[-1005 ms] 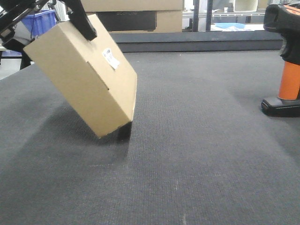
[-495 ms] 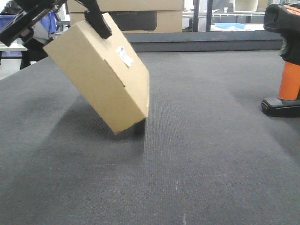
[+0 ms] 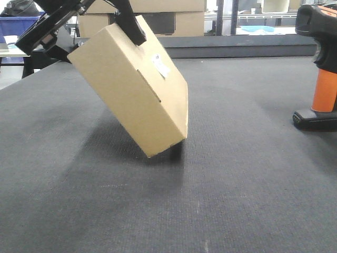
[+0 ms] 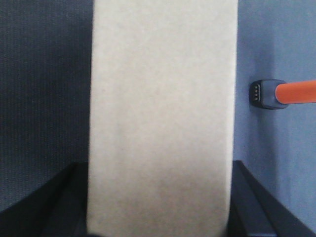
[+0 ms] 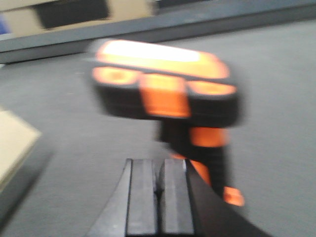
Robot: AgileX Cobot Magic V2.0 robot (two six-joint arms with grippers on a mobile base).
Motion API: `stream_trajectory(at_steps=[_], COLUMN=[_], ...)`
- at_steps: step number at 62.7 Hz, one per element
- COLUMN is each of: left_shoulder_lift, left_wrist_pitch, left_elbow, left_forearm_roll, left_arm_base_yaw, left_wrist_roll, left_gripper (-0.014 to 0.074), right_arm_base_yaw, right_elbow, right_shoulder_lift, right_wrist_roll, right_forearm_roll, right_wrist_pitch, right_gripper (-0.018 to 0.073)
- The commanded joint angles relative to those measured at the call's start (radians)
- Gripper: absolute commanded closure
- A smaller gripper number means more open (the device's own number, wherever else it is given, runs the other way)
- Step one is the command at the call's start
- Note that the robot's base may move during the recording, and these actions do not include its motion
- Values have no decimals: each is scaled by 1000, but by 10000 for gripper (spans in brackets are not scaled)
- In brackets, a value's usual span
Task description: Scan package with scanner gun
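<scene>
The package [image 3: 131, 89], a tan cardboard box, hangs tilted over the dark mat with its white label [image 3: 161, 65] on the upper right face. Its low corner is close to the mat; I cannot tell if it touches. My left gripper [image 3: 124, 29] is shut on its upper end. In the left wrist view the package [image 4: 160, 113] fills the space between the black fingers [image 4: 249, 197]. The scanner gun [image 3: 324, 79] stands upright at the far right. My right gripper [image 5: 159, 192] is shut with nothing in it, just in front of the blurred scanner gun [image 5: 168, 94].
Larger cardboard boxes with a dark panel [image 3: 158, 21] stand behind the table's raised back edge [image 3: 237, 47]. A blue bin [image 3: 21, 23] is at the back left. The scanner's orange handle [image 4: 296, 92] lies to the right of the package in the left wrist view.
The left gripper has carried the tilted package to the right, closer to the scanner gun. The scanner gun has stayed in place.
</scene>
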Motion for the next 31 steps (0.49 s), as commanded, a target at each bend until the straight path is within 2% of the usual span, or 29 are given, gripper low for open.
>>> stream_trajectory(at_steps=[1, 31], left_shoulder_lift=[0, 0], left_wrist_pitch=[-9, -5], left_elbow=[-7, -7], left_forearm_roll=[-13, -3], left_arm_base_yaw=[-6, -6], left_wrist_roll=[1, 1], left_gripper=[707, 707], right_arm_base_yaw=[19, 19], right_elbow=[-7, -7], right_shoulder_lift=[31, 55], right_wrist_roll=[3, 3], right_forearm_roll=[-1, -7], right_wrist_pitch=[-48, -51], right_gripper=[727, 727])
